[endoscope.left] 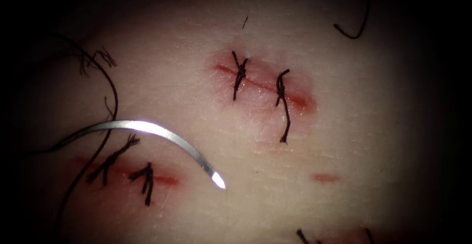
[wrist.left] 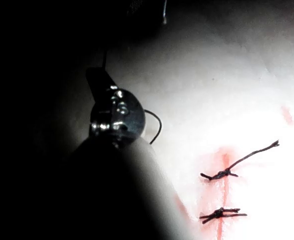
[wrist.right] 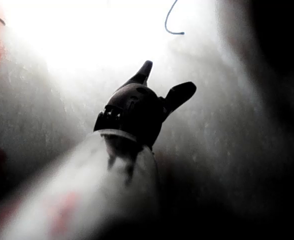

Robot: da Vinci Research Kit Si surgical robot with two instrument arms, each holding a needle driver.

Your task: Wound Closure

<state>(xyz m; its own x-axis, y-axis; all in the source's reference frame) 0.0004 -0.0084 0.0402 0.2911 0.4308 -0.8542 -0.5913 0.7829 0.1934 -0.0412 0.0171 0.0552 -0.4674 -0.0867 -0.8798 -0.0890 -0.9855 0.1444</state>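
needle's [endoscope.left: 147,128] blunt end in darkness

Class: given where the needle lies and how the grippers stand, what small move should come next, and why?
Probably bring the right gripper to the needle and grasp its mid-curve. The needle lies loose on the tissue by the lower-left cut, tip free, thread trailing; the right gripper is open and empty. What the left gripper holds is unclear.

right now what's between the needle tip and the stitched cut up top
In the endoscope view, only bare tissue lies between the needle tip and the upper cut; one stitch's thread tail hangs just right of that stretch.
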